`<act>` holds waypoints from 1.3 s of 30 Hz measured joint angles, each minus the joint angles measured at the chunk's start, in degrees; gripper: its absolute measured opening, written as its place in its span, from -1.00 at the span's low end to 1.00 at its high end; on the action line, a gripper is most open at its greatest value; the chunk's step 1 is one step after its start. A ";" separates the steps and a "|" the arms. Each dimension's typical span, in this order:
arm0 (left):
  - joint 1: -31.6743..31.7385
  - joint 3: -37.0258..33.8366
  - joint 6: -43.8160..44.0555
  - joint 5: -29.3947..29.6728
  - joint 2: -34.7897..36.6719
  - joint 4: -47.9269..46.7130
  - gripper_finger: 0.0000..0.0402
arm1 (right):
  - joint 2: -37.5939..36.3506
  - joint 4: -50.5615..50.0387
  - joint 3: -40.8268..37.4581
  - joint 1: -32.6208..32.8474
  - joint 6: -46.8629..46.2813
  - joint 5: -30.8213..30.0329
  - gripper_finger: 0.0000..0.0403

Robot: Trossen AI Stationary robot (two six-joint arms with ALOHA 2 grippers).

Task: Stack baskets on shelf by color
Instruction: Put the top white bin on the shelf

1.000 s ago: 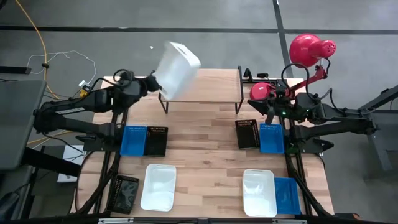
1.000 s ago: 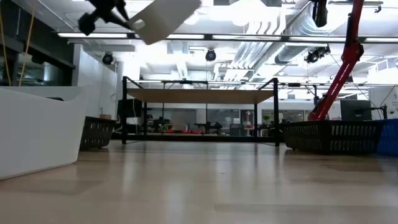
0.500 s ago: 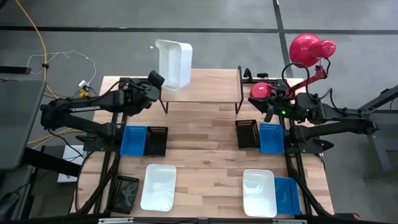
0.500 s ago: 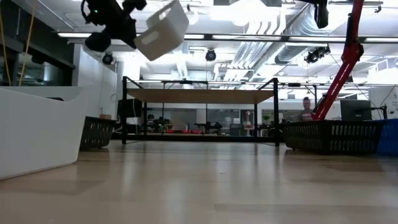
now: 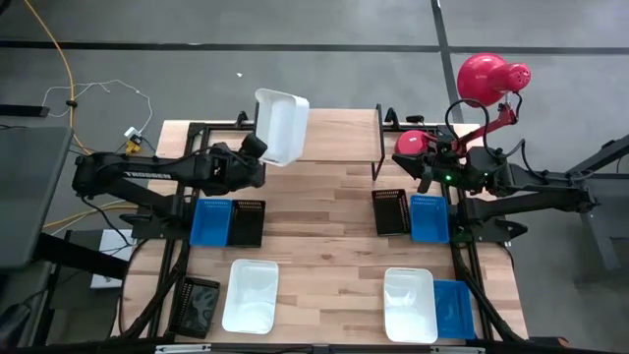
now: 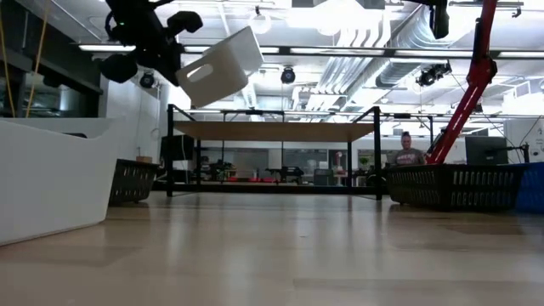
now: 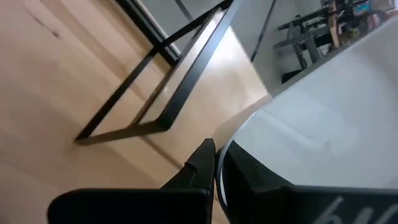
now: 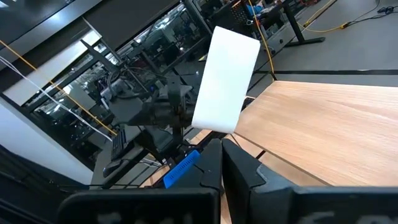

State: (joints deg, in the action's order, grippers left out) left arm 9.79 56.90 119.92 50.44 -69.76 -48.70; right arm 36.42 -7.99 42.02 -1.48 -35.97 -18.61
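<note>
A white basket (image 5: 280, 126) hangs in the air over the left end of the shelf (image 5: 334, 138), tilted, its opening showing from above. In the low view the white basket (image 6: 217, 68) is well above the shelf's plank (image 6: 272, 130). My left gripper (image 5: 257, 149) is shut on the basket's near rim. My right gripper (image 5: 425, 169) waits shut and empty off the shelf's right end. The shelf stands on thin black legs at the table's far edge. My left gripper (image 7: 216, 163) pinches the white basket's wall at its rim (image 7: 231, 148), one finger (image 7: 202, 163) outside and one finger (image 7: 252, 177) inside. It comes slanting from the table's left side. The basket is lifted clear and tilted, its far end higher.
On the table lie a blue basket (image 5: 209, 221) beside a black one (image 5: 246, 222) at left, a black (image 5: 390, 211) and a blue (image 5: 428, 216) at right, and white (image 5: 251, 295), white (image 5: 409, 303), blue (image 5: 452, 307) and black (image 5: 197, 305) baskets near the front edge. A red lamp (image 5: 482, 79) stands far right.
My left gripper has moved right, toward the near edge and down, turning as it went. The white basket has swung from bottom-up to opening-up and come lower, nearer the shelf top. The grip has stayed shut.
</note>
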 joint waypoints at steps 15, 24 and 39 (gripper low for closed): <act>1.36 0.09 2.87 -1.11 -1.18 -6.74 -1.00 | -0.02 0.00 -0.02 -0.02 -0.15 -2.65 -1.00; 1.85 0.09 1.05 -1.12 -1.14 -6.59 -0.90 | -0.01 0.00 -0.02 -0.02 -1.68 -3.13 -1.00; 1.85 0.13 -0.14 0.97 -0.50 -6.31 -0.58 | 0.01 0.02 -0.02 -0.02 -1.73 -3.23 -1.00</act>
State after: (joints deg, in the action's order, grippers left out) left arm 11.64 57.04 119.79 51.41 -70.25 -55.01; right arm 36.42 -7.97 42.00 -1.50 -37.69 -21.85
